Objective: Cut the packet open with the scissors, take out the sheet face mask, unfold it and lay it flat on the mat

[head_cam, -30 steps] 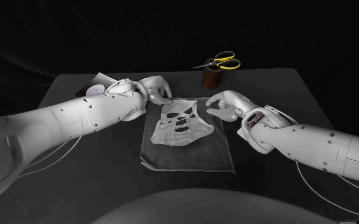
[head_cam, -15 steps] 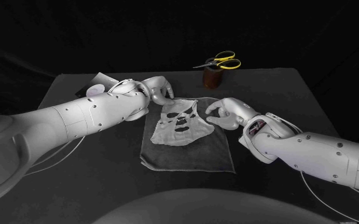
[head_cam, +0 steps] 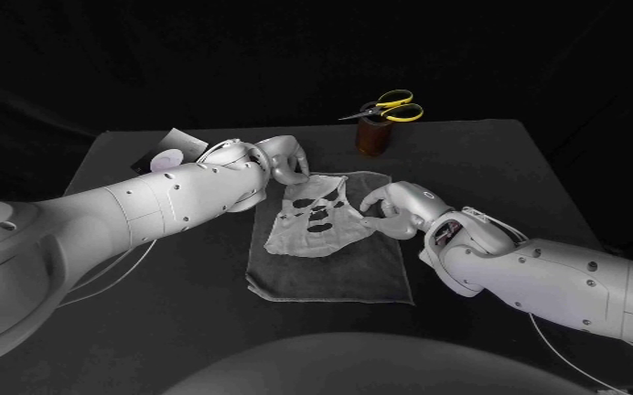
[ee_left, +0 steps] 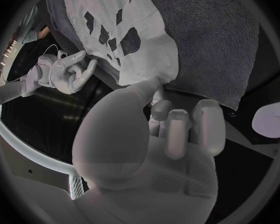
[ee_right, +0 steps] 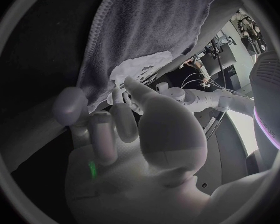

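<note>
Sheet face mask (head_cam: 306, 238) lies on the far half of the dark mat (head_cam: 337, 276), opened out with its eye and mouth holes up. It is rumpled and not yet fully flat.

- Left hand (head_cam: 274, 161) sits at the mask's far-left corner, fingers curled in and thumb tip on the mask's edge. Whether it pinches the edge or only touches it cannot be told.
- Right hand (head_cam: 396, 203) hovers over the mat at the mask's right edge, with its fingers curled in.
- Scissors (head_cam: 391, 109) rest on a brown holder (head_cam: 372, 139) at the table's far side, well apart from the mat.

Handling, as a judgement: the mask looks thin, limp and probably wet, so it is likely to cling to the mat, fold back on itself and tear at the cut-outs. It is best taken by light pinches at the outer rim, on opposite corners and away from the holes, then drawn outward to smooth the wrinkles.
</note>
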Tool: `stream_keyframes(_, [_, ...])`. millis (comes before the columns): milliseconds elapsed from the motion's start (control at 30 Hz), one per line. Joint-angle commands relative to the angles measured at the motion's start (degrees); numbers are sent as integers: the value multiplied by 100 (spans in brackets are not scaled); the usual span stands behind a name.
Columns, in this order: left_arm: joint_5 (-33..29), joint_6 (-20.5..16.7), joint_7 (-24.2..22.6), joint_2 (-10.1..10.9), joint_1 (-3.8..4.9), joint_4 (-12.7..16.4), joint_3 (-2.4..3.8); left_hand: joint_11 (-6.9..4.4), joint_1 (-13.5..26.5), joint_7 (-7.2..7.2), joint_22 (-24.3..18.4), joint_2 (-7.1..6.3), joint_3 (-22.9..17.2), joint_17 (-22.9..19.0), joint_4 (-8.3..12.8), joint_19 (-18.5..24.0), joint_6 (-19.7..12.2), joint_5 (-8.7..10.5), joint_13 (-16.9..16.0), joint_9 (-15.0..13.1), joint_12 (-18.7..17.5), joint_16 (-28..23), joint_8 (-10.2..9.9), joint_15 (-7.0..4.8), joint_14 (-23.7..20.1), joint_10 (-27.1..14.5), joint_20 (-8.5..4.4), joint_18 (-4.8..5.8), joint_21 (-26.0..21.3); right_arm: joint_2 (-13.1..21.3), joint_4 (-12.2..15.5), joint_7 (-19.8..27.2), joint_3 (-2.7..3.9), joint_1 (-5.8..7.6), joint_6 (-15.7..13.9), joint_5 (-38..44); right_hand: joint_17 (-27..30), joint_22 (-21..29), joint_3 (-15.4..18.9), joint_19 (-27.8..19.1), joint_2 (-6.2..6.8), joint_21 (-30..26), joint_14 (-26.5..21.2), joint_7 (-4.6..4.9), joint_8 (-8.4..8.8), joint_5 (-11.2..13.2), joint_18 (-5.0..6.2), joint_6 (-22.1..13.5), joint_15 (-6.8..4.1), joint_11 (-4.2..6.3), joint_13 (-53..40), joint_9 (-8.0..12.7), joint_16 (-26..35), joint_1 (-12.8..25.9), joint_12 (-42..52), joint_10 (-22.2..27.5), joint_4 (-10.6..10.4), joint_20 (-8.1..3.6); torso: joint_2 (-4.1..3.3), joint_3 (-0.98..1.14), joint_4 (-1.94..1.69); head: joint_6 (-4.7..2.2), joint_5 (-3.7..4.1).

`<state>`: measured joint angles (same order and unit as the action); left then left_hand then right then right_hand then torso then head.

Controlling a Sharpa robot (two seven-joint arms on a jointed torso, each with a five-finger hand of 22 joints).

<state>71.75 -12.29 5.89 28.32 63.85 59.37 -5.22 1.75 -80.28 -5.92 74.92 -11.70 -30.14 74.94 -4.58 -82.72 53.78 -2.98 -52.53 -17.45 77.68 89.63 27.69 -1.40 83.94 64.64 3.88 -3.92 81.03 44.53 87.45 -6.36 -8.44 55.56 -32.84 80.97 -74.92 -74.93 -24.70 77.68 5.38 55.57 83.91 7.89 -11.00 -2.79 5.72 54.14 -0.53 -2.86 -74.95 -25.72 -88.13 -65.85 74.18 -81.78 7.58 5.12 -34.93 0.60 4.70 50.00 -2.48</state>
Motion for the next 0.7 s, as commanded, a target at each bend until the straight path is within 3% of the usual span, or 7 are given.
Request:
stream_keyframes(33, [105,134,15,-56,1,-51,1,-18,-57,15,553,75,-51,1473,2,-39,94,15,-39,2,40,27,5,-36,592,52,-1,87,35,-27,-26,-312,0,-15,154,298,-1098,-650,45,21,31,12,508,-6,-28,3,60,33,-45,-5,-113,6,-12,29,19,-37,-7,-21,-5,-1,-2,0,13])
stream_keyframes(400, [269,197,101,-121,2,-160,0,-63,-131,51,597,180,-165,1506,67,-74,314,15,-292,-18,120,37,61,-78,606,246,-41,100,77,-22,-80,-609,-6,-41,366,562,-1107,-656,122,36,37,40,512,-65,-104,3,57,186,-75,39,-103,5,-15,26,17,-45,-72,-47,3,-5,-2,0,27])
stream_keyframes(500, [319,221,127,-128,2,-179,0,-69,-170,43,612,210,-236,1506,113,-86,380,14,-412,-32,156,37,88,-87,606,336,-53,105,92,-6,-71,-653,-7,-53,405,625,-1124,-665,111,52,2,72,517,-123,-196,2,53,334,-109,87,-112,-20,-22,-54,30,-58,-61,-71,2,-5,-6,0,27])
stream_keyframes(700, [425,222,163,-165,1,-256,0,-94,-157,45,649,203,-353,1506,167,-115,472,14,-738,-69,268,37,146,-107,606,589,-65,117,127,11,-67,-704,-8,-85,500,737,-1152,-702,-75,110,-204,210,526,-316,-446,2,31,721,-234,248,-205,-93,-33,-379,140,-135,47,-164,-2,-9,-1,0,22])
